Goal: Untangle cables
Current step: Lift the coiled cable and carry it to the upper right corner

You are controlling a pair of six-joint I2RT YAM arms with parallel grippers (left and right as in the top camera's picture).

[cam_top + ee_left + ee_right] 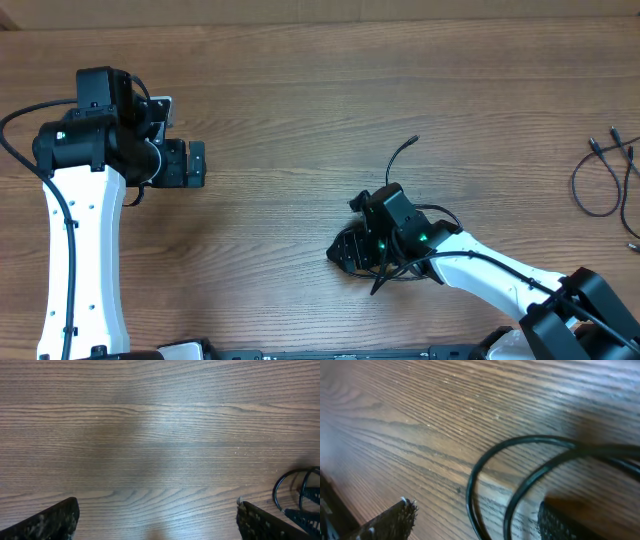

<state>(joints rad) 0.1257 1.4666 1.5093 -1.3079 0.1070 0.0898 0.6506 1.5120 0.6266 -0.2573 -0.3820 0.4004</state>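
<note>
Overhead, we see the left tool [197,163] at the left of the wooden worktop [300,80]; the left wrist view shows its fingers [50,520] spread wide. Right of centre, the right tool [345,252] sits low on a bunch of black cables [412,262], fingers parted, two loops [485,480] running between them. We find a second cable [600,180] lying well apart at the far right edge.

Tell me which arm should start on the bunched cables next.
Right. The right hand is open, low over the bunched cables, with loops lying between its fingers. The left hand is open too but sits over bare table, well away from the bundle.
</note>
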